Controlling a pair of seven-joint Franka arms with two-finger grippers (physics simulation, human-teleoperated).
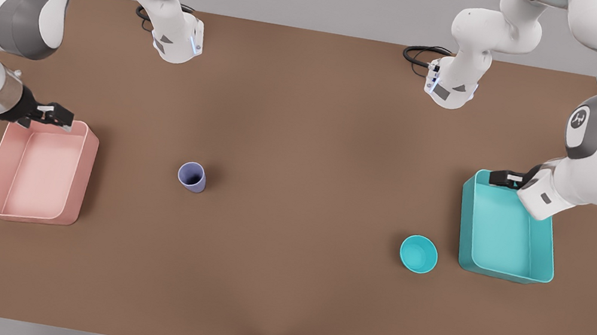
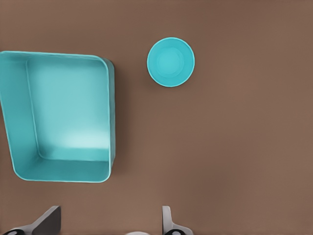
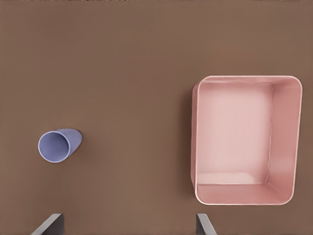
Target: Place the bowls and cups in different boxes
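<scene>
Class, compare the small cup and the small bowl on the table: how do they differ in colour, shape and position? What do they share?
Colour: the cup is lavender-purple, the bowl teal.
Shape: the cup is narrower and taller for its width; the bowl is wider and shallower.
Position: the cup stands nearer the pink box, the bowl beside the teal box.
Shared: both sit upright on the table, empty, outside the boxes, untouched by either hand.

Teal bowl (image 2: 170, 61) stands upright on the brown surface (image 2: 234, 147), just beside the empty teal box (image 2: 17, 117); left gripper (image 2: 110, 223) jaws spread apart.
</scene>
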